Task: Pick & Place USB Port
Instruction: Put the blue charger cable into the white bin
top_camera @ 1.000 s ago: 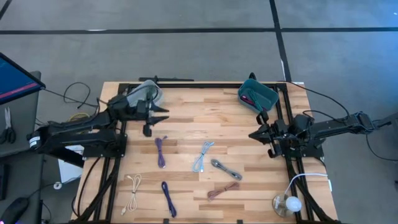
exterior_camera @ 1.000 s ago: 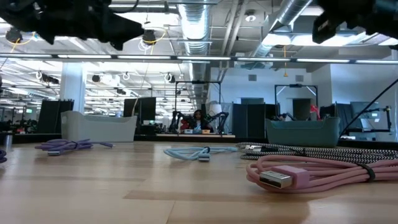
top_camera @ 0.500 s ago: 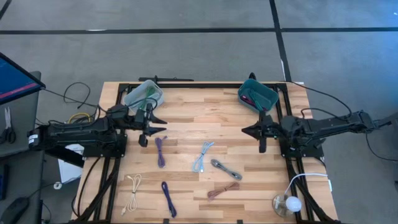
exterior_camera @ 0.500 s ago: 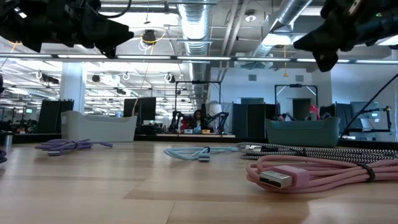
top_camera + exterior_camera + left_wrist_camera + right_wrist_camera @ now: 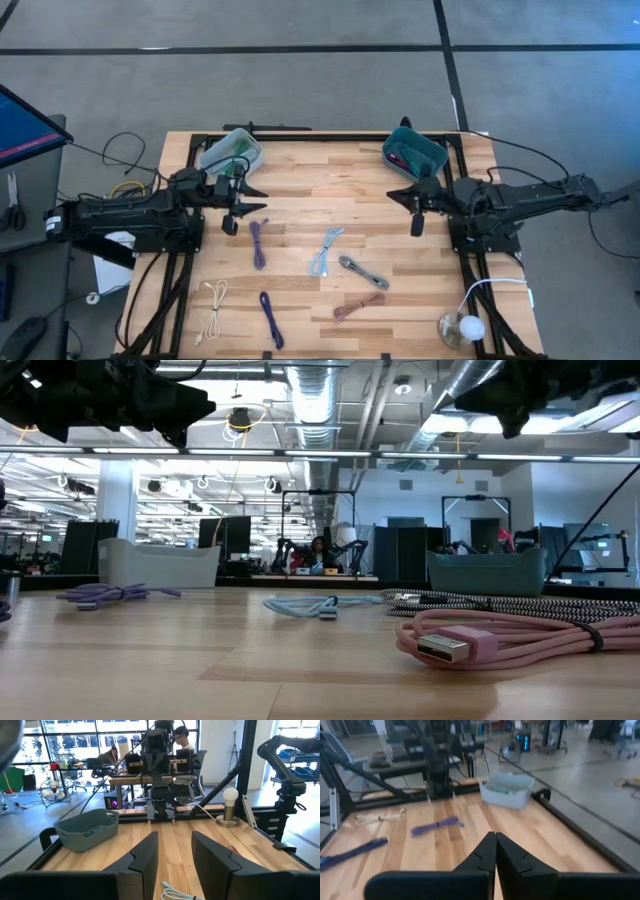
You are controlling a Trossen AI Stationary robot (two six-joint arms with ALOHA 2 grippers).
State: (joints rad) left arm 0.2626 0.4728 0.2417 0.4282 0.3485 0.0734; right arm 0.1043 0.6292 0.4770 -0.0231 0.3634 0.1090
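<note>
Jaws apart on my left gripper [image 5: 243, 204], pressed together and empty on my right gripper [image 5: 414, 209]; both hover above the table [image 5: 300, 180]. Six cables lie loose, the light blue cable [image 5: 326, 250] mid-table. Teal bin [image 5: 414, 152] holds something pink; most sorting remains.

hidden, cropped, or too small to read

low view: both arms are cut by the top edge, grippers only partly visible; the pink cable [image 5: 520, 640] runs off the right edge, and a purple cable [image 5: 3, 612] is clipped at the left. high view: contents of the teal bin [image 5: 414, 152] and clear bin [image 5: 232, 151] are too small to identify, as are the cables' connector types. right wrist view: the whole scene is blurred.
</note>
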